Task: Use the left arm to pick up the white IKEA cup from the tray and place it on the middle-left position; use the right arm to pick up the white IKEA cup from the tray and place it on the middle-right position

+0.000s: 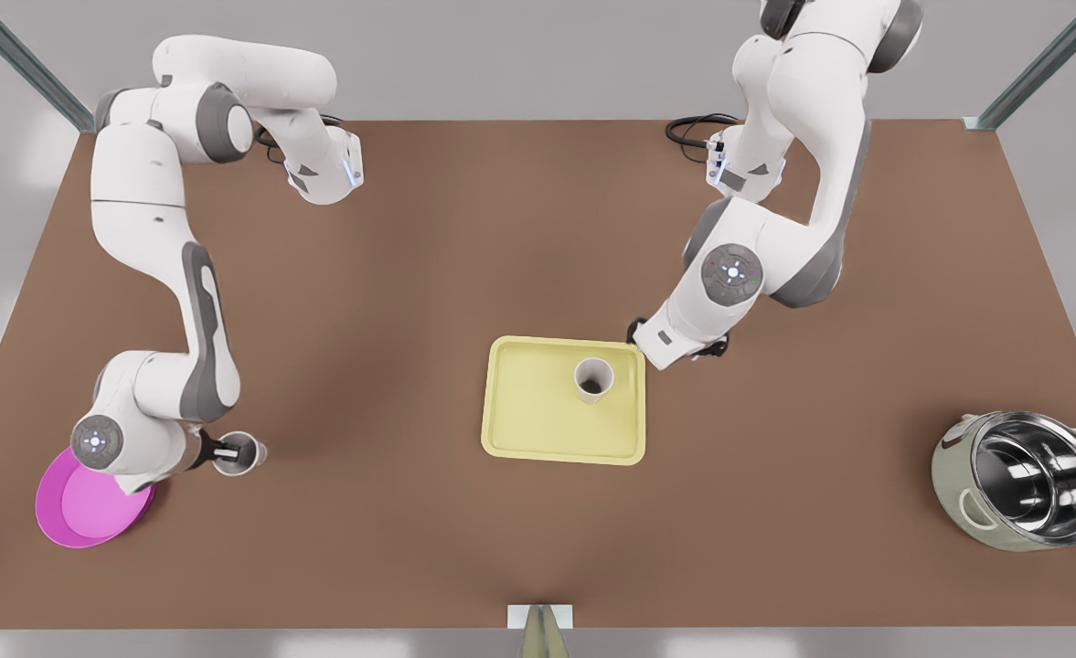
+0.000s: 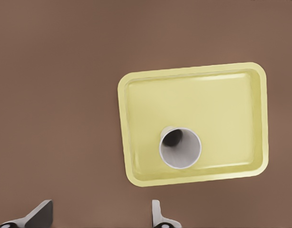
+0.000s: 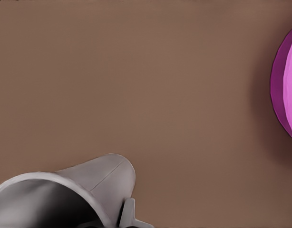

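Cups first: in the front view one white cup (image 1: 594,378) stands upright in the tray (image 1: 538,429), toward its far right corner, and the left gripper (image 1: 681,351) hangs just beside that corner. At the front view's left, the right gripper (image 1: 234,451) grips a second cup (image 1: 243,455) over bare table (image 1: 391,274), near the magenta dish (image 1: 90,507).

Left wrist view: its fingers (image 2: 40,213) are spread wide, well apart from the tray (image 2: 141,128) and its cup (image 2: 180,147).

Right wrist view: one finger (image 3: 128,213) presses the held cup (image 3: 84,187); the dish (image 3: 286,90) lies apart.

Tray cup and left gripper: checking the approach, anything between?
The tray's raised rim: in the left wrist view, it runs between cup and left gripper.
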Robot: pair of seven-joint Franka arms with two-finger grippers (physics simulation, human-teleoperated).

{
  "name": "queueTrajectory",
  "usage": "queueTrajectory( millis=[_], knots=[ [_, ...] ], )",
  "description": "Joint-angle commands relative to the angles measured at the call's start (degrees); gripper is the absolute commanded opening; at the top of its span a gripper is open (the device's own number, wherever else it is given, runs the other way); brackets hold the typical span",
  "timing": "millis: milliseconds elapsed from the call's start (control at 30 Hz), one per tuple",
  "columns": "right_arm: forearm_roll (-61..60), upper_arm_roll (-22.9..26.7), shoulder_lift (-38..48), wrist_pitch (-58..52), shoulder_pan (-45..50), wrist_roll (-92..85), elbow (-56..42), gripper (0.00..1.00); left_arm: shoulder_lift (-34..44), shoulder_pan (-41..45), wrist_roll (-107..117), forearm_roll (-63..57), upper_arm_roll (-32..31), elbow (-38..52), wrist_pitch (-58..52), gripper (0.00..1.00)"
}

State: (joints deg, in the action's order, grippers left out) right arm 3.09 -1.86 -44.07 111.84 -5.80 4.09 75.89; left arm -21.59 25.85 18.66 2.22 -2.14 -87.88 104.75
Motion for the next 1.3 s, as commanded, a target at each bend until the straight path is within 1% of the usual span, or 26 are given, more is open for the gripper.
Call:
queueTrajectory(
  millis=[0,100,133,167,233,333,367,400,433,467,567,633,700,800,833,900,933,1100,1133,1167,1200,1267],
  knots=[
    [1.0,0.0,0.0,4.4,-0.4,-28.1,0.1,0.14,-2.3,1.1,21.1,-0.4,-0.1,0.1,8.2,1.00],
    [1.0,-0.1,-0.6,4.4,-1.3,-28.1,0.8,0.15,-5.7,2.6,22.6,-0.6,0.0,-0.1,12.1,1.00],
    [1.1,-0.1,-0.7,4.4,-1.3,-28.1,0.8,0.30,-6.6,3.5,23.6,-0.6,0.0,-0.2,12.8,1.00],
    [1.2,-0.1,-0.7,4.4,-1.3,-28.1,0.8,0.49,-7.6,3.7,24.0,-0.6,0.0,-0.1,12.9,1.00],
    [1.2,-0.1,-0.8,4.4,-1.3,-28.2,0.8,0.51,-8.9,3.7,24.0,-0.6,0.1,-0.1,15.0,1.00],
    [1.4,-0.1,-0.9,4.4,-1.3,-28.2,0.8,0.51,-10.8,3.7,24.1,-2.1,0.1,-0.2,16.5,1.00],
    [1.4,-0.1,-1.0,4.4,-1.3,-28.2,0.8,0.54,-11.5,3.7,24.1,-2.1,0.1,-0.2,16.6,1.00],
    [1.3,-0.1,-1.0,4.2,-1.4,-28.8,0.8,0.67,-11.9,3.7,24.1,-2.1,0.1,-0.2,16.6,1.00],
    [0.9,-0.1,-0.9,3.9,-1.8,-31.9,0.8,0.75,-12.1,3.8,24.1,-2.1,0.1,-0.5,16.7,1.00],
    [0.9,-0.1,-0.9,3.7,-1.8,-31.9,0.8,0.99,-12.7,4.1,24.0,-2.1,0.1,-0.8,16.7,1.00],
    [0.9,-0.1,-0.8,3.4,-1.8,-32.6,0.8,1.00,-12.5,4.6,23.9,-2.1,0.1,-3.3,17.9,1.00],
    [0.0,-0.3,0.5,-0.6,-2.2,-32.6,0.8,1.00,-12.5,4.7,24.0,-2.1,0.1,-3.3,17.9,1.00],
    [-1.8,-0.2,6.5,-9.2,-2.3,-31.8,0.8,1.00,-12.6,5.0,19.1,-2.2,0.1,-3.6,17.8,1.00],
    [-1.7,-0.7,17.0,-19.6,-1.7,-20.4,0.8,1.00,-12.9,5.0,18.9,-2.2,0.1,-4.2,19.1,1.00],
    [-1.7,-2.3,21.4,-24.3,-1.1,-13.8,1.0,1.00,-13.3,5.0,18.9,-2.2,0.1,-4.2,19.5,1.00],
    [-1.7,-2.7,30.8,-26.1,-1.1,-13.5,6.0,1.00,-14.2,5.1,18.9,-2.2,0.1,-4.2,20.3,1.00],
    [-1.7,-2.8,32.7,-27.1,-1.1,-13.3,6.0,1.00,-14.9,5.1,18.9,-2.2,0.1,-4.3,21.4,1.00],
    [-1.7,-3.0,32.5,-25.8,-1.2,-12.8,5.3,1.00,-16.7,5.5,19.0,-2.2,0.1,-4.2,23.8,1.00],
    [-1.3,-3.1,32.6,-22.2,-1.2,-12.2,5.4,1.00,-16.7,5.5,19.0,-2.1,0.1,-4.2,23.8,1.00],
    [-1.2,-3.2,32.8,-21.7,-1.1,-9.7,5.8,1.00,-16.7,5.5,19.0,-2.2,0.1,-4.2,23.8,1.00],
    [-1.3,-3.2,32.9,-21.3,-1.1,-9.2,6.1,1.00,-16.7,5.6,19.0,-2.2,0.1,-4.2,23.8,0.95],
    [-1.6,-3.2,33.0,-20.3,-1.1,-6.8,6.3,1.00,-16.6,5.6,19.0,-2.2,0.1,-4.1,23.6,0.64]
  ],
)
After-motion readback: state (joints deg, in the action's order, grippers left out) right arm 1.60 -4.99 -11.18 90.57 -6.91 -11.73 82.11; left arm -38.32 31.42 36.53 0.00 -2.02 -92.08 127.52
